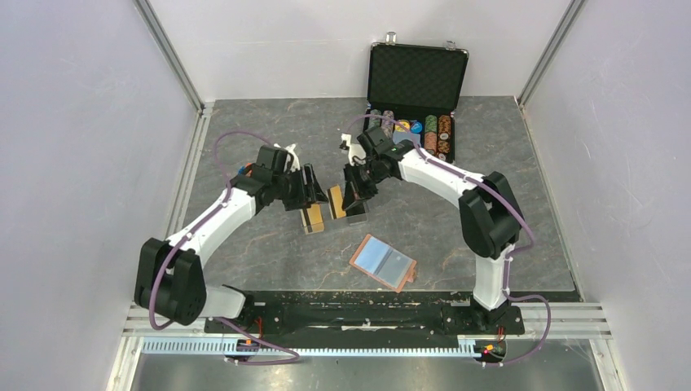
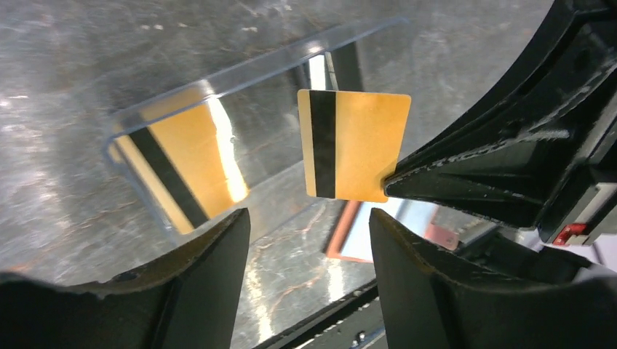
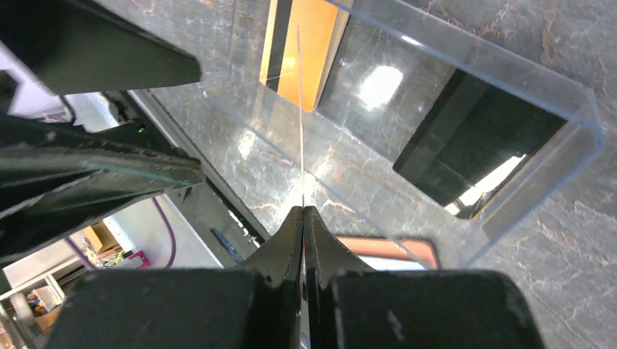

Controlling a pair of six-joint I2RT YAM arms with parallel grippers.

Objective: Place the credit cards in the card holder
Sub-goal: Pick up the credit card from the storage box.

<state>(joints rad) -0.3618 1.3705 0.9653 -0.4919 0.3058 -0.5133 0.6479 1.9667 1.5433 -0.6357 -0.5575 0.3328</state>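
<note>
One card [image 2: 364, 138], seemingly in right gripper [image 3: 303, 218]

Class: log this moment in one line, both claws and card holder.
left claw: open, empty | right claw: shut on gold-orange plastic card | tan leather card holder: lying open

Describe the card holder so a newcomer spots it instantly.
Start at the black chip case at the back and come toward the near edge, slightly right of centre. The card holder lies open there, alone: flat, blue inside with a tan-brown rim, unlike the clear boxes farther back.
</note>
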